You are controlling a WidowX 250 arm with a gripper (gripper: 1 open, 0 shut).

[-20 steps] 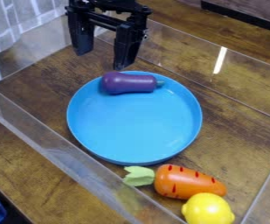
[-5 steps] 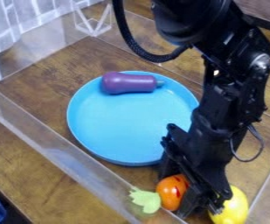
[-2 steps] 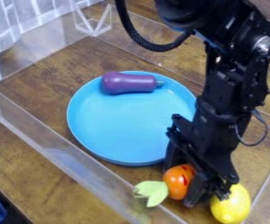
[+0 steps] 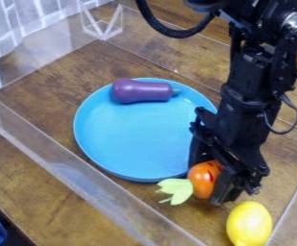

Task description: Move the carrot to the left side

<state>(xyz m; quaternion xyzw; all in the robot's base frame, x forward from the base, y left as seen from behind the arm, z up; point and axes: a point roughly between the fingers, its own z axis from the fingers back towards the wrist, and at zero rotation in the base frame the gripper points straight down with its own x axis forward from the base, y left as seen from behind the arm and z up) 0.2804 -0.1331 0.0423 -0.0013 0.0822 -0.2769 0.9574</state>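
On the wooden counter [image 4: 41,120], toward the left, lies a blue plate [image 4: 144,135], with a purple eggplant [image 4: 141,91] resting on its far rim; just right of the plate's near edge, the black fingers [image 4: 215,181] point down, clenched on the carrot [image 4: 202,178], its pale green top [image 4: 177,191] sticking out leftward; a yellow lemon [image 4: 250,223] sits just beside, at the near right.

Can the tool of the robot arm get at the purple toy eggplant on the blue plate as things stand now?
Probably not directly. The tool is shut on the glossy orange toy carrot, so it is occupied. The purple toy eggplant itself lies uncovered on the round blue plate, with nothing above it.
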